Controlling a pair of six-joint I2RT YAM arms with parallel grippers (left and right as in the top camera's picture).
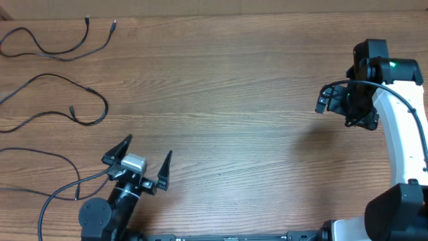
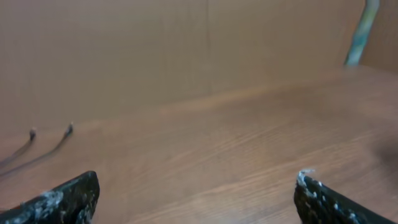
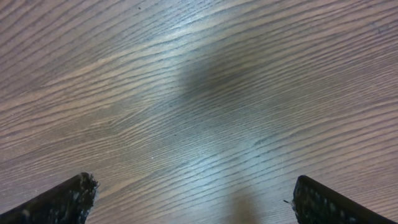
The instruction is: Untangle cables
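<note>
Three black cables lie at the table's left side in the overhead view: a far one [image 1: 63, 57] with two plug ends pointing up, a middle one [image 1: 90, 90], and a near one [image 1: 57, 157] beside my left arm. They lie apart from each other. My left gripper [image 1: 147, 152] is open and empty, to the right of the near cable. In the left wrist view [image 2: 196, 196] two cable ends [image 2: 67, 130] show far off at the left. My right gripper [image 1: 334, 110] is open and empty over bare wood at the far right; its wrist view [image 3: 193, 196] shows no cable.
The wooden table [image 1: 234, 100] runs across the whole view. A brown wall [image 2: 186, 50] stands behind the table's far edge. A pale green strip [image 2: 362, 28] shows at the top right of the left wrist view. The right arm's white links [image 1: 401, 134] stand along the right edge.
</note>
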